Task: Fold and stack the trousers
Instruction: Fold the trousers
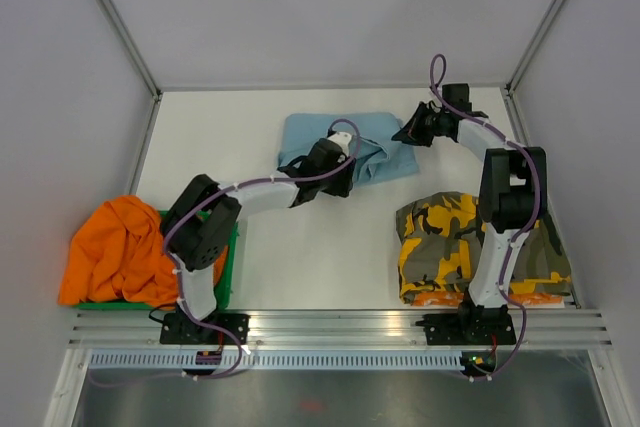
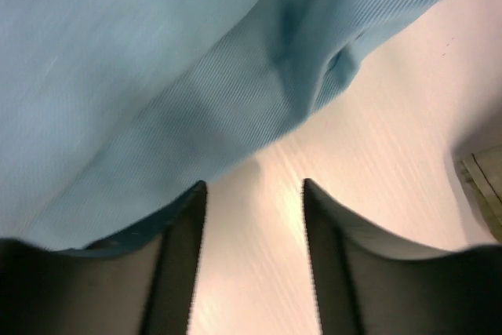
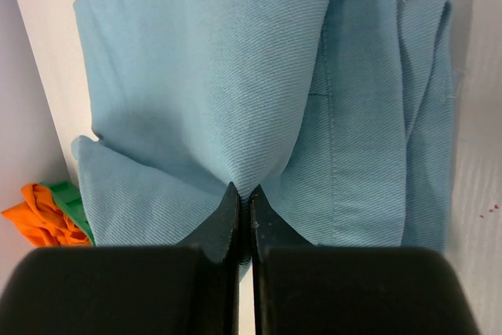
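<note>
We have the blue pair half folded by the tabletop's far edge, right gripper clenched on a pinch of it, left gripper released beside it. The camo pair sits folded at the near right corner; the orange pair lies heaped at the near left, not yet folded

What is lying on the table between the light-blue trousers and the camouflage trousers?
Nothing. In the top view only a bare strip of white table separates the light-blue trousers from the camouflage trousers.

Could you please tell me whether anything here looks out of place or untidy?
The orange trousers are bunched up and hang out over the side of the green crate, unlike the folded camouflage pair.
</note>
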You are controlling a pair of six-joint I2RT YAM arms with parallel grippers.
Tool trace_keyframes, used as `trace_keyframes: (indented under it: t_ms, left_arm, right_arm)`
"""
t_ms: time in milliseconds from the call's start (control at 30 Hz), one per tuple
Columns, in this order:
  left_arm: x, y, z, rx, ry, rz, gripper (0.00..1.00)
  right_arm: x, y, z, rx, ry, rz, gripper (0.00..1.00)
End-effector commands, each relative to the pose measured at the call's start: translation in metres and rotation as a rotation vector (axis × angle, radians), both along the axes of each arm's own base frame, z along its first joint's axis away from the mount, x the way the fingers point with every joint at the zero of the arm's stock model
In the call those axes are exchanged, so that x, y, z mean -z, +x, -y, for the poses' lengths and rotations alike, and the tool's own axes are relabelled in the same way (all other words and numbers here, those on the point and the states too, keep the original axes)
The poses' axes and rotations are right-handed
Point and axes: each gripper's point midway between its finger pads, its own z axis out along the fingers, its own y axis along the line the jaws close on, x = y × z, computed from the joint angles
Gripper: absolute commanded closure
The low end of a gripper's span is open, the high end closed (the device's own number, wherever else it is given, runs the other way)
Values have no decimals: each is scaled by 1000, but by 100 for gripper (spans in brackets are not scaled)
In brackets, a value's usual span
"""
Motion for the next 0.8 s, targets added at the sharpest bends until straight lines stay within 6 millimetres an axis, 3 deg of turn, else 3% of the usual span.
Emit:
trace_keyframes:
  t_ms: [0,67,167,200,300,533,767]
  left_arm:
    - [-31,-20,-33,-225,-61,-90,38]
    - [-23,-36,-41,-371,-163,-207,30]
    - [-20,-51,-43,-502,-327,-297,28]
    - [-30,-44,-36,-509,-414,-273,28]
    - [-26,-39,-42,-626,-517,-281,28]
    - [-4,-19,-54,-842,-661,-265,29]
    - [21,-7,-48,-869,-712,-257,33]
  right_arm:
    - [0,14,12,-21,-42,85,100]
    - [2,13,13,-17,-42,81,100]
    - [0,12,13,-14,-38,90,100]
    - [-1,13,13,-11,-36,98,100]
    - [-2,10,13,-3,-28,104,100]
    - [6,5,11,5,-10,86,100]
    - [-2,9,11,8,-3,104,100]
